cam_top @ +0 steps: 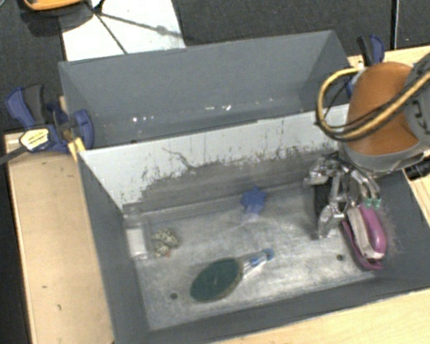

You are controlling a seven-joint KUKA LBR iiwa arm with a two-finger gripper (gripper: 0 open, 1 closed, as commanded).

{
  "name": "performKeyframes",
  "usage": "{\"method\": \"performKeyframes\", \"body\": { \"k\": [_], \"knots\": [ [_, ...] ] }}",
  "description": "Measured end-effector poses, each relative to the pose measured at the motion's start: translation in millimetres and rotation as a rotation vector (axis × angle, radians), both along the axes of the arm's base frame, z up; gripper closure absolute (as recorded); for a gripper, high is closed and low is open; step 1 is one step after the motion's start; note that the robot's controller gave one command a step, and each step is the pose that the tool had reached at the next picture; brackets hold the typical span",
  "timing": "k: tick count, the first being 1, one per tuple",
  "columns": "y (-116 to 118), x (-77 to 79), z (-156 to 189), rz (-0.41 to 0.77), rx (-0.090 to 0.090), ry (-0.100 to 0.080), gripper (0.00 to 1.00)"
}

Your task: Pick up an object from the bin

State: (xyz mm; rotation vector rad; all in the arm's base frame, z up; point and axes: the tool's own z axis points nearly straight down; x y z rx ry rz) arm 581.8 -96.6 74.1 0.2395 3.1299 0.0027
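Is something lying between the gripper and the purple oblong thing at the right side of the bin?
Nothing visible does. The purple oblong thing lies directly beside the gripper, near the right wall of the bin. The dark green round brush and the small blue piece lie away to the left.

**Gripper low at right end of bin, next to purple thing**

Arm comes in from the right; orange wrist cover with looped cables sits above the bin's right wall. Gripper is down near the floor of the grey bin, at its right end. A purple oblong thing lies just beside it on the right, touching or nearly so, can't tell which. Rest is well apart: a dark green oval brush with blue handle at front centre, a small blue piece near the back wall, and a speckled lump on the left.
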Motion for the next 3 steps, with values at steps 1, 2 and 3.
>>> {"method": "performKeyframes", "body": {
  "k": [1,2,3],
  "knots": [
    [-54,-19.3,10,-0.252,-0.002,0.001,0.0],
    [-50,-18.8,10,-0.245,0.002,0.003,1.0],
    [-46,-19.4,144,-0.269,-0.001,-0.007,1.0]
  ]
}}
